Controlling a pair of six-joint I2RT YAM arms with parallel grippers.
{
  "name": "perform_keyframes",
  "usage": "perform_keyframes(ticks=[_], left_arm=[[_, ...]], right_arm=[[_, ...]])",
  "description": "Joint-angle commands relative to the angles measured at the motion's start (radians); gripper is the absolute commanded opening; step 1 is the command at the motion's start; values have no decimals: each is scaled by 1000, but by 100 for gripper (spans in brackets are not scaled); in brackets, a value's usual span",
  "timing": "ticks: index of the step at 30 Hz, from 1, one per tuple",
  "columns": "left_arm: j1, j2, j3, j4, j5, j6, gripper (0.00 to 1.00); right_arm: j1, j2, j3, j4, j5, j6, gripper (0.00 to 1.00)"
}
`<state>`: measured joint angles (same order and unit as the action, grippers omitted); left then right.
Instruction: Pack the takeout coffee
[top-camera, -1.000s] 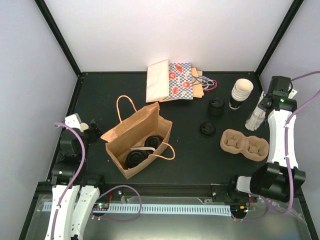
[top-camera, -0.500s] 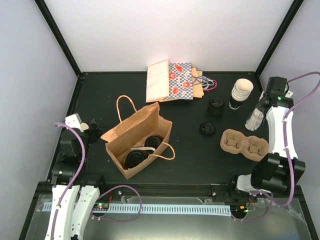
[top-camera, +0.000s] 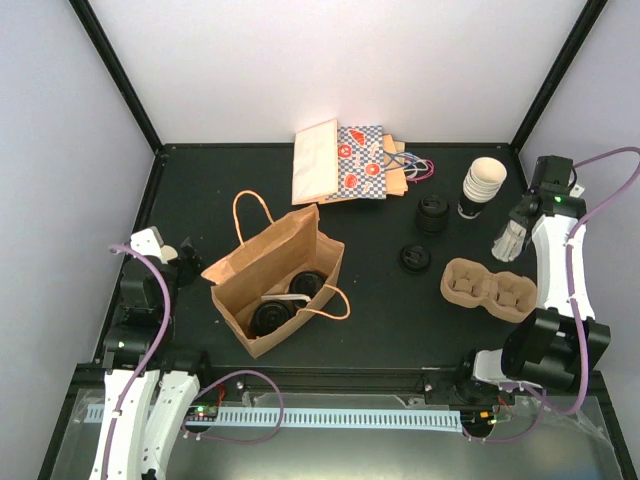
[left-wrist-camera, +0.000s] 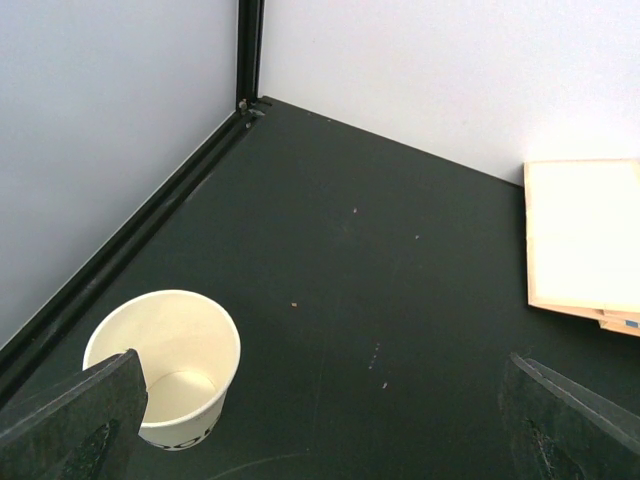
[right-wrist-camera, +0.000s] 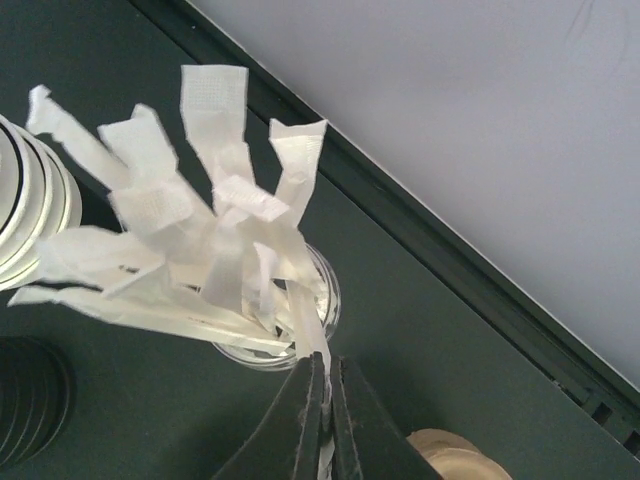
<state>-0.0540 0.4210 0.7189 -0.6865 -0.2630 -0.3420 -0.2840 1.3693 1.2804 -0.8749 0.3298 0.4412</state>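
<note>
Takeout coffee (top-camera: 272, 318) is sitting down inside the open brown paper bag (top-camera: 262, 250) at the left-centre of the table (top-camera: 200, 190). From above I am seeing only its round black lid. A second lidded cup (top-camera: 308, 283) is standing just beside it in the same bag, and a white strip (top-camera: 290, 297) is lying between the two.

I am watching the right gripper (right-wrist-camera: 323, 385) pinching one white paper-wrapped straw (right-wrist-camera: 308, 325), its fingers pressed together on it just beside the rim of the clear glass jar (right-wrist-camera: 328, 285). That jar is holding the rest of the bundle upright near the table's far right corner.

The left gripper (left-wrist-camera: 322, 362) is hanging well above the table's left side with its fingers spread wide and nothing between them. An empty paper cup (left-wrist-camera: 190, 330) is standing upright on the table below.

Left of the jar, a stack of cups (top-camera: 483, 183) is standing, with a stack of black lids (top-camera: 415, 257) and one loose lid a little further left. A pulp cup carrier (top-camera: 488, 288) is lying on the near side of the jar. A flat patterned bag (top-camera: 360, 160) is resting at the far edge.
</note>
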Motion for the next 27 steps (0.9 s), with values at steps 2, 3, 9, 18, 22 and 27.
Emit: perform_keyframes(ticks=[2,3,9,18,22,27], left_arm=[[-3,7,-1,28,13,14,99],[-4,7,-2,28,13,14,99],[-4,10,-2,27,14,12,99],[-4,6,-1,25,11,13,99],[-3,5,-1,25,11,13,99],[-4,1,-1,25,9,15,99]], right_arm=[[-5,-58,19,-38,-4,17,7],[-5,-70,26,-45,-5,14,9],[-5,-110,91,-100,-8,-7,13],[-6,-115,124,-119,-17,-22,3],[-6,-114,108,-106,-18,-24,13],[-6,-83,64,-78,-27,-25,58]])
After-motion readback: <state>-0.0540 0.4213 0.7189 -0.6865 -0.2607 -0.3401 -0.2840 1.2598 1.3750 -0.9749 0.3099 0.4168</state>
